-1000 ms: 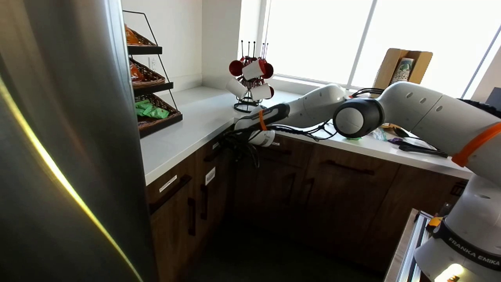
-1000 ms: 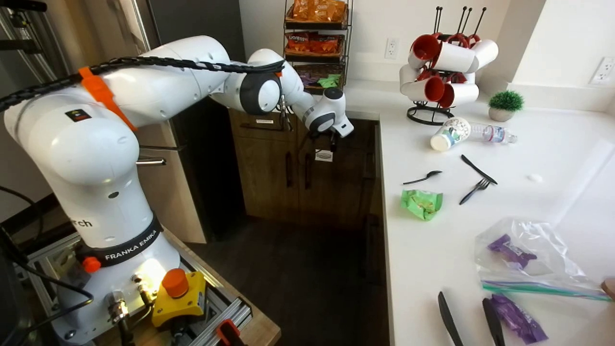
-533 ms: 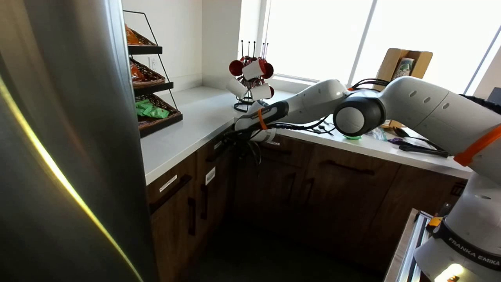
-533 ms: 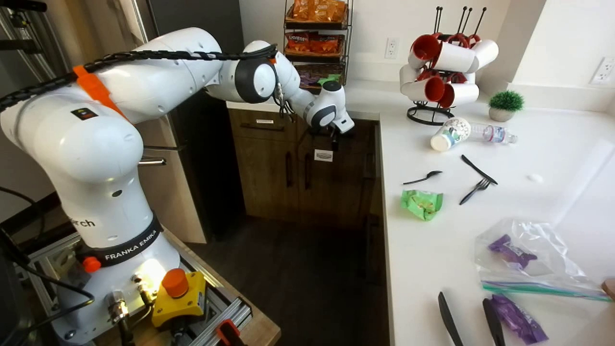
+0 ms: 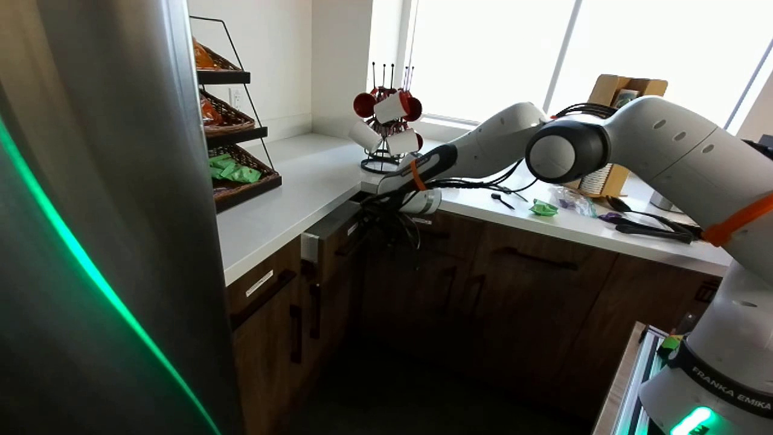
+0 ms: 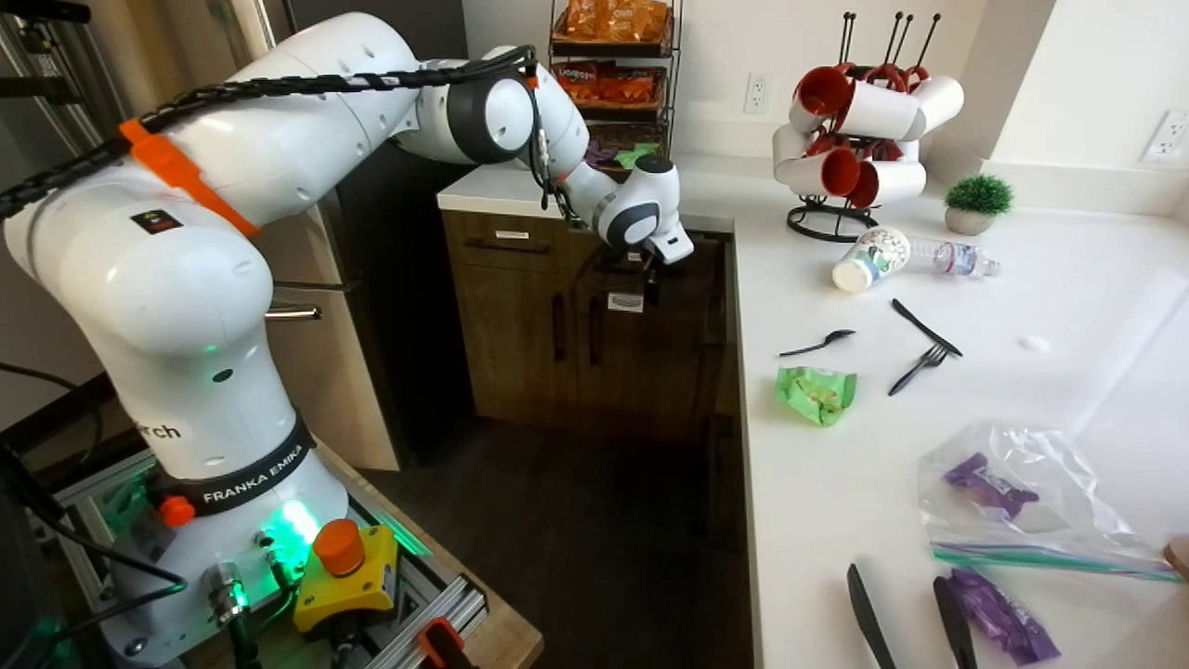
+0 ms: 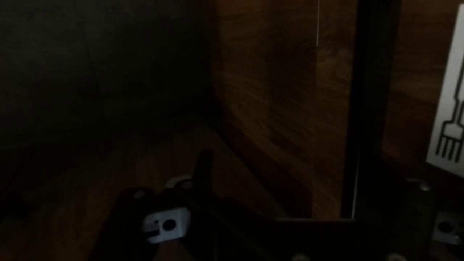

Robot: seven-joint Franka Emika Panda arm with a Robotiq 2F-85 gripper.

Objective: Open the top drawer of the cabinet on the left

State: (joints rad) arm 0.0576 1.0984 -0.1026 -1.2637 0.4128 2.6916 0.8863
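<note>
Exterior view: top drawer (image 5: 332, 252) partly out; baskets (image 5: 256, 162) w/ orange & grn pkts (image 5: 241, 174).

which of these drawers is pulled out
The top drawer next to the refrigerator-side drawer: its pale side shows, while that one and the labeled window-side drawer look flush.
</note>
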